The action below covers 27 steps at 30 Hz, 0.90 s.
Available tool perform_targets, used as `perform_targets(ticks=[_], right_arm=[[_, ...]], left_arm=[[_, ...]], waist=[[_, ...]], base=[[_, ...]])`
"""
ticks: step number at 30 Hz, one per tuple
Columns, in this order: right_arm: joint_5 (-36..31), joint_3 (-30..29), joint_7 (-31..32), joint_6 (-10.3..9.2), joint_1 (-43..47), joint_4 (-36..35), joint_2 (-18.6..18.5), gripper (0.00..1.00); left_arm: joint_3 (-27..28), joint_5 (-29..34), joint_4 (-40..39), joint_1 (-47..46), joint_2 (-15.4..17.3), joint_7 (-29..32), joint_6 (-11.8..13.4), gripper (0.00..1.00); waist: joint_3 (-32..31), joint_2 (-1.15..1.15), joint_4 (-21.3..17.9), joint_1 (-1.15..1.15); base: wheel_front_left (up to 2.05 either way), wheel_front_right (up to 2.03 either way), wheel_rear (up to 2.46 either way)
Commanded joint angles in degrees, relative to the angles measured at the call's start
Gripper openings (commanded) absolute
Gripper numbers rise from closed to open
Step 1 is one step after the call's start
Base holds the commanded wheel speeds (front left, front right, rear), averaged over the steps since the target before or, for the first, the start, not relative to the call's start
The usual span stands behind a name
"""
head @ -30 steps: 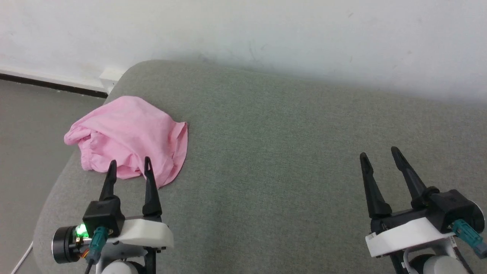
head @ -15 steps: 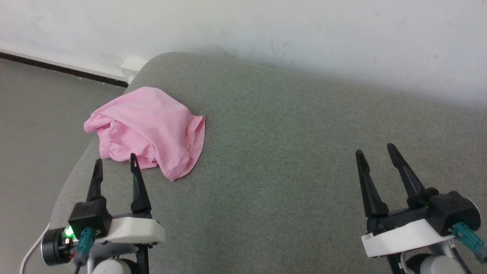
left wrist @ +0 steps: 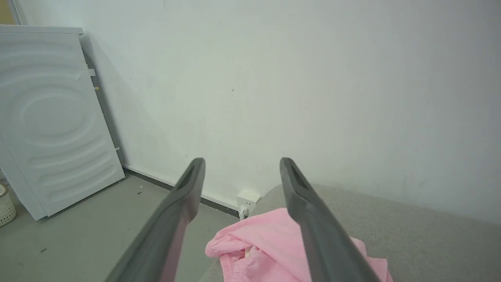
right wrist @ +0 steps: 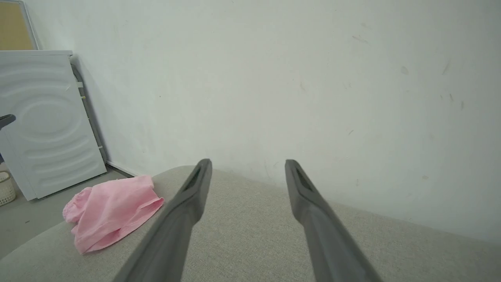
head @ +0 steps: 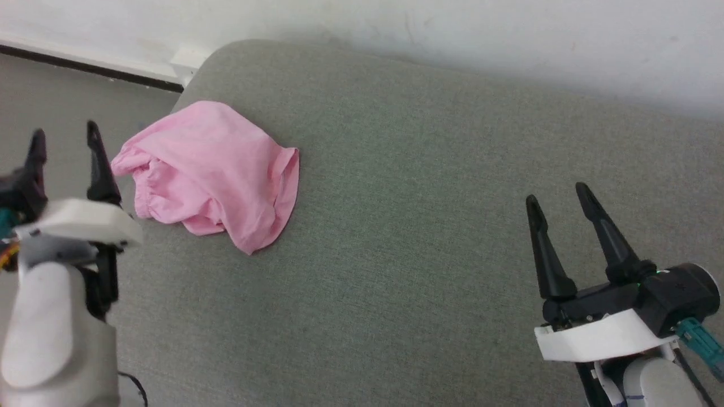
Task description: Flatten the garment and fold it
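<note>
The garment (head: 209,169) is a crumpled heap of pink shorts lying near the far left corner of the grey-green cushioned surface (head: 424,215). Its gathered waistband faces left. My left gripper (head: 65,135) is open, raised just left of the garment beyond the cushion's edge, holding nothing. In the left wrist view the garment (left wrist: 270,243) lies below and between the open fingers (left wrist: 188,184). My right gripper (head: 557,192) hovers open over the cushion at the lower right, far from the cloth. The right wrist view shows the garment (right wrist: 109,211) at its left.
A white wall (head: 452,28) runs behind the cushion, with a wall socket (left wrist: 248,197) near its corner. A white washing machine stands by the wall on grey floor (left wrist: 90,231) to the left. A small woven basket (right wrist: 6,188) stands beside it.
My left arm has lifted and swung left, from in front of the garment to beside it off the cushion edge. The head camera has shifted too. Both grippers stay open.
</note>
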Motion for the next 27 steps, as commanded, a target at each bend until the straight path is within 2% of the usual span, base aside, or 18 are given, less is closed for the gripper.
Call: perform_targets(ticks=[1, 7, 8, 11, 15, 22, 25, 27], right_arm=[[-0.15, -0.12, -0.67, -0.04, -1.39, -0.68, -0.35, 1.00], [-0.25, 0.29, -1.39, -0.05, -4.17, -1.75, -1.27, 1.00], [-0.25, 0.29, -1.39, -0.05, -4.17, -1.75, -1.27, 1.00], [-0.38, 0.76, -1.75, -0.05, -5.26, -2.26, -1.69, 1.00], [-0.61, 1.52, -2.22, -0.05, -6.94, -2.74, -2.36, 1.00], [-0.47, 2.34, -3.06, -0.05, -10.15, -3.80, -2.79, 1.00], [-0.34, 2.41, -3.42, -0.05, -11.13, -4.22, -2.83, 1.00], [-0.31, 2.12, -3.55, -0.05, -11.33, -4.33, -2.85, 1.00]], left_arm=[[0.17, -1.23, 2.44, -4.01, 1.59, 1.45, -1.54, 1.00], [-1.76, -4.36, 11.71, -16.29, 7.73, 11.91, -7.48, 1.00], [-1.76, -4.36, 11.71, -16.29, 7.73, 11.91, -7.48, 1.00], [-4.76, -5.44, 15.15, -20.83, 10.88, 18.27, -8.96, 1.00], [-11.39, -10.25, 18.36, -25.49, 14.30, 28.63, -9.59, 1.00], [-24.79, -25.31, 19.17, -29.06, 22.83, 46.82, -10.06, 1.00], [-29.85, -31.00, 19.23, -29.89, 26.22, 52.06, -10.26, 1.00], [-33.20, -33.27, 19.41, -29.81, 26.60, 54.20, -10.33, 1.00]], waist=[[3.19, 0.00, -0.72, -0.01], [7.89, 0.00, -2.29, -0.01], [7.89, 0.00, -2.29, -0.01], [10.25, 0.00, -3.24, -0.01], [13.41, 0.00, -4.71, -0.01], [18.37, 0.00, -7.43, -0.01], [20.24, 0.00, -8.24, -0.01], [20.93, 0.00, -8.28, -0.01]], base=[[0.00, 0.00, 0.00], [0.00, 0.00, 0.00], [0.00, 0.00, 0.00], [0.00, 0.00, 0.00], [0.00, 0.00, 0.00], [0.00, 0.00, 0.00], [0.00, 0.00, 0.00], [0.00, 0.00, 0.00]])
